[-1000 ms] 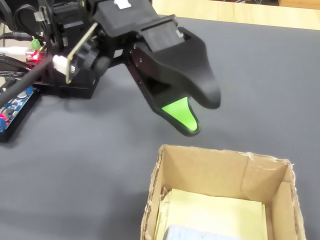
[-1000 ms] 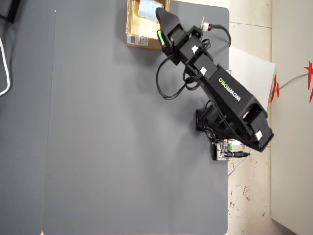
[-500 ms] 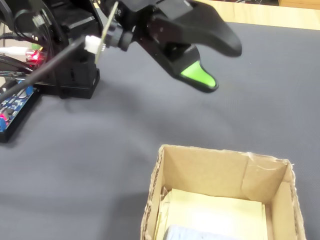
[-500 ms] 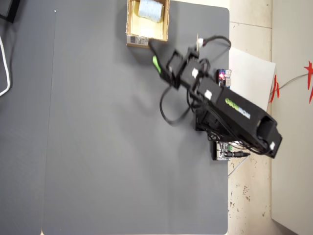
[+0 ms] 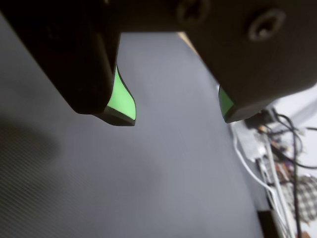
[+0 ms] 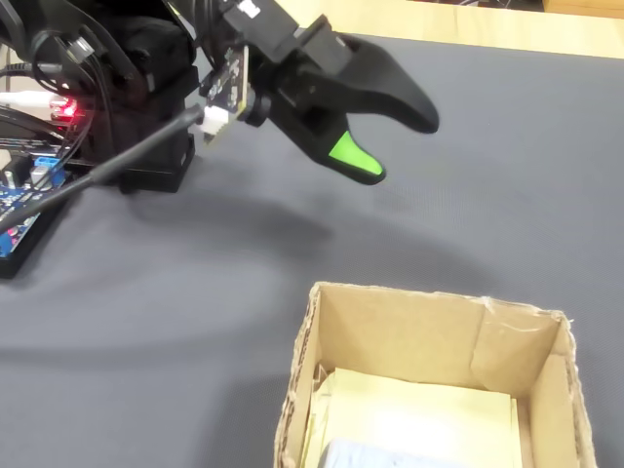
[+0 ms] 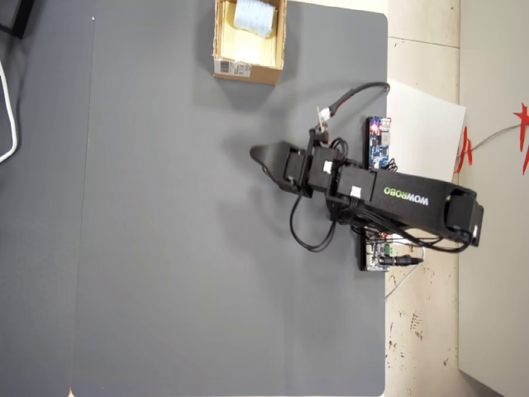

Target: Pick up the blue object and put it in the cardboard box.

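The cardboard box (image 7: pixel 246 70) stands at the top edge of the grey mat in the overhead view, and the pale blue object (image 7: pixel 254 16) lies inside it. In the fixed view the box (image 6: pixel 409 336) fills the bottom, with a sliver of the blue object (image 6: pixel 380 458) on its yellowish floor. My gripper (image 7: pixel 258 157) hovers over bare mat well away from the box. It is open, its green pads apart with nothing between them, in the wrist view (image 5: pixel 177 118) and in the fixed view (image 6: pixel 395 144).
The arm's base (image 6: pixel 136 88) and a blue circuit board (image 7: pixel 378 153) with a red light sit at the mat's right edge in the overhead view, with cables around them. A white sheet (image 7: pixel 421 124) lies beyond that edge.
The gripper has drawn back from over the box toward the arm's base, staying open and empty. The blue object stays in the box.
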Controlling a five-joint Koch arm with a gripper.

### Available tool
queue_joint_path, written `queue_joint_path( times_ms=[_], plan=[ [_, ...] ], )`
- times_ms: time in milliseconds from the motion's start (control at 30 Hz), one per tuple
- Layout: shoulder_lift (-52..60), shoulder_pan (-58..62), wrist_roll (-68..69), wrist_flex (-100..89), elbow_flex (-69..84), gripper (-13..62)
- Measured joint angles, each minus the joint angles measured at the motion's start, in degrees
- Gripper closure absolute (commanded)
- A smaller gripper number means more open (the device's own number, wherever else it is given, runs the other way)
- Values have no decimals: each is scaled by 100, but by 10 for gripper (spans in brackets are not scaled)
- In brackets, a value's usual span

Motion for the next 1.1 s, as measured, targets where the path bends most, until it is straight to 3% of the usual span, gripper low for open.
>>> queue_joint_path(
  times_ms=[400,600,1100],
  plan=[
    [0,-633,202,-62,993,157],
    [9,-817,325,-967,1608,157],
    [9,-835,334,-967,1687,156]
  ],
)
